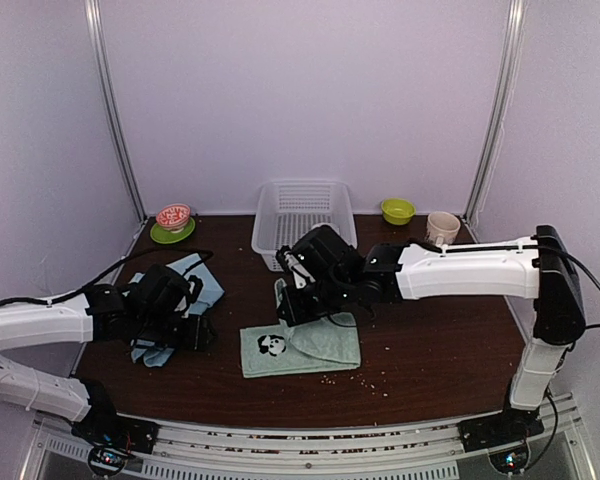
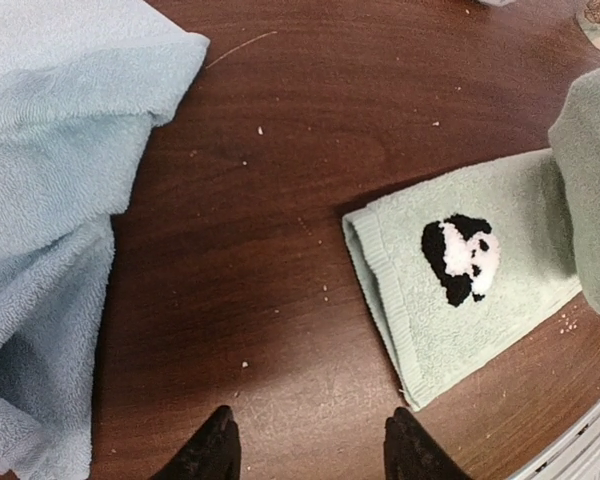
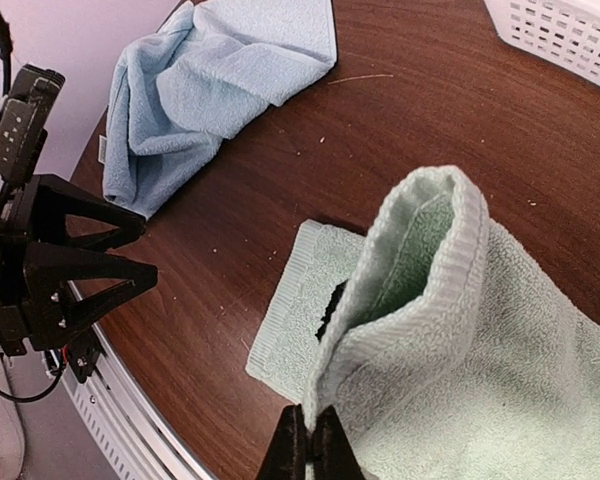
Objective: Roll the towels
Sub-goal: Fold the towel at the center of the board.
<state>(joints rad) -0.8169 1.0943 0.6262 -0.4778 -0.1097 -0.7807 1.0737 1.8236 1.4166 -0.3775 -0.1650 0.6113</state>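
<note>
A pale green towel (image 1: pixel 315 352) (image 2: pixel 450 310) (image 3: pixel 500 380) with a black-and-white panda patch (image 1: pixel 271 345) (image 2: pixel 462 258) lies on the dark wooden table near the front centre. My right gripper (image 1: pixel 292 303) (image 3: pixel 310 418) is shut on this towel's edge, which stands lifted and folded over toward the panda end. A light blue towel (image 1: pixel 202 274) (image 2: pixel 50 200) (image 3: pixel 210 80) lies crumpled at the left, partly under my left arm. The left gripper (image 1: pixel 196 331) (image 2: pixel 315 428) is open over bare table between the two towels, holding nothing.
A white lattice basket (image 1: pixel 302 213) (image 3: pixel 570 30) stands at the back centre. A green bowl (image 1: pixel 397 210) and a beige cup (image 1: pixel 442 227) sit at the back right. At the back left a pink bowl (image 1: pixel 173 216) rests on a green plate (image 1: pixel 158 236). Crumbs dot the table.
</note>
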